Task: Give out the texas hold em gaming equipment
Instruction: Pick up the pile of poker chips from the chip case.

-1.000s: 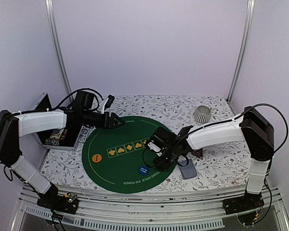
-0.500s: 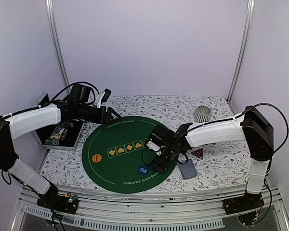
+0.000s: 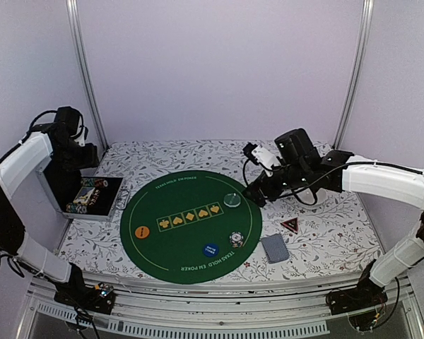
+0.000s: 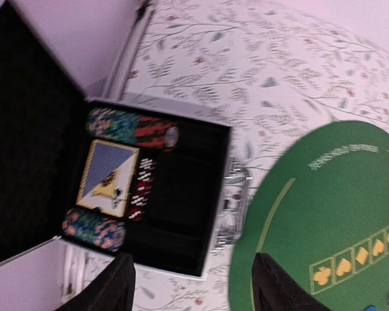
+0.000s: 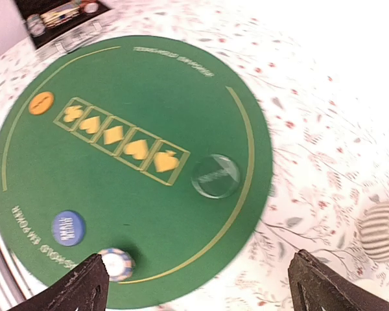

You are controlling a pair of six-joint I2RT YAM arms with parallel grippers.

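The right gripper [image 5: 198, 285] gapes empty over the mat [image 3: 198, 194]. The left gripper [image 4: 193, 278], jaws half open and empty, hovers above the case [image 4: 181, 194]. Next, probably: grasp chips [image 4: 133, 127].

Left arm [image 3: 25, 159] and right arm [image 3: 385, 176]: white link shells, black joint housings. A thin black cable [image 3: 41, 115] loops off the wrist behind each gripper. Left gripper [image 4: 193, 259] and right gripper [image 5: 200, 258] have dark, blunt fingers.

Plain pale-lilac walls [image 3: 219, 70], evenly lit, close in a desk [image 3: 339, 247] covered with a white floral-print cloth [image 3: 205, 152], with slanting metal poles [image 3: 85, 78] at the back corners and an aluminium rail [image 3: 219, 300] along its near edge.
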